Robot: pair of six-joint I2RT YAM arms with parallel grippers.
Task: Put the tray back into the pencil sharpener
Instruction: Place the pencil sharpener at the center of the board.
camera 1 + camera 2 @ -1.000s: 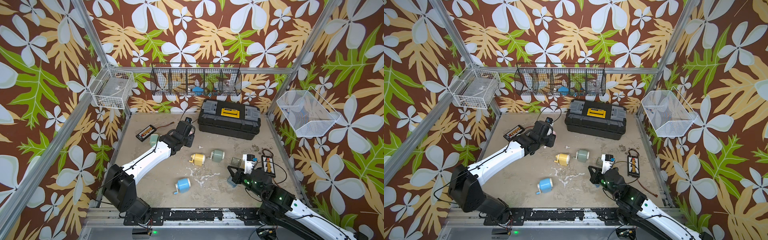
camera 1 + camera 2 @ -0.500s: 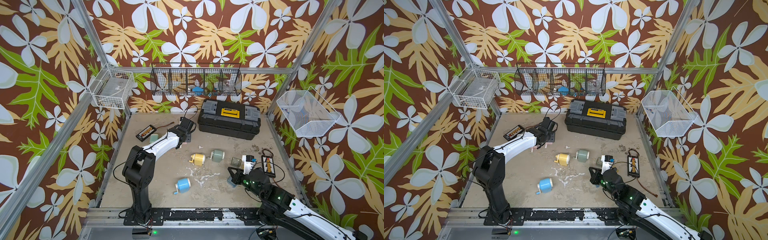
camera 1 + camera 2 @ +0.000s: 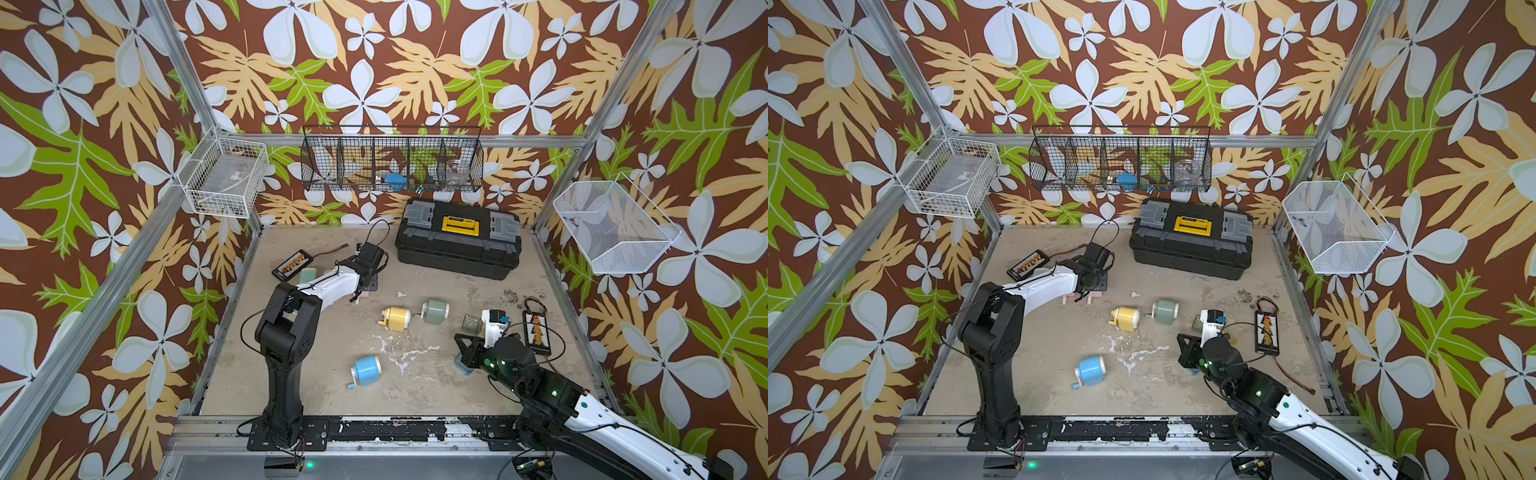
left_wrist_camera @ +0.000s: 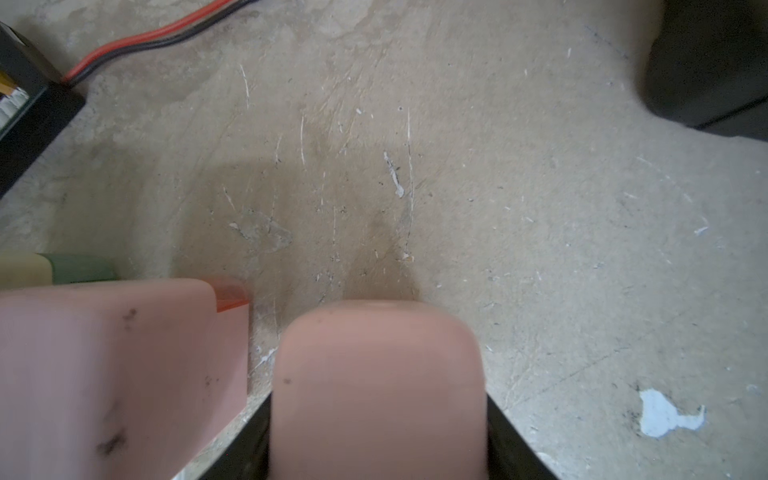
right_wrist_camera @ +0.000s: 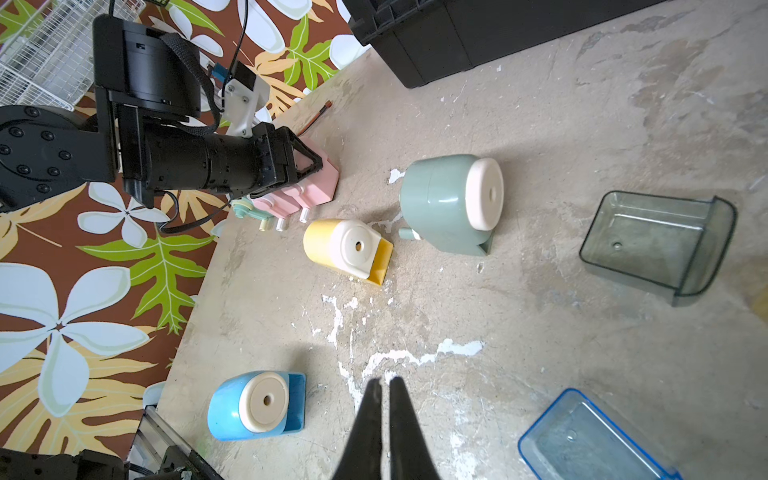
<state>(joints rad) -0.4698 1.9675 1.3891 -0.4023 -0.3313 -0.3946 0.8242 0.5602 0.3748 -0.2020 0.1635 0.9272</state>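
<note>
A blue tray [image 5: 582,440] and a grey-green tray [image 5: 656,245] lie loose on the table. My right gripper [image 5: 384,380] hovers shut and empty between the blue tray and the blue pencil sharpener [image 5: 253,405], whose slot stands open. Farther off lie a green sharpener [image 3: 434,311] and a yellow one [image 3: 395,318]. Near the back left, my left gripper [image 5: 309,166] is shut on a pink sharpener [image 4: 378,374]. A second pink sharpener [image 4: 124,365] beside it shows a red insert. The left fingertips are hidden behind the pink body.
A black toolbox [image 3: 457,245] stands at the back. One charging board [image 3: 291,264] lies back left with a pale green sharpener [image 3: 308,274] beside it, another board [image 3: 536,328] lies at the right. Wire baskets [image 3: 390,164] hang on the walls. White smears [image 3: 399,357] mark the middle.
The left arm's elbow has swung up from a low, stretched pose to upright, while its gripper came down with the held pink sharpener. The right arm has barely moved.
</note>
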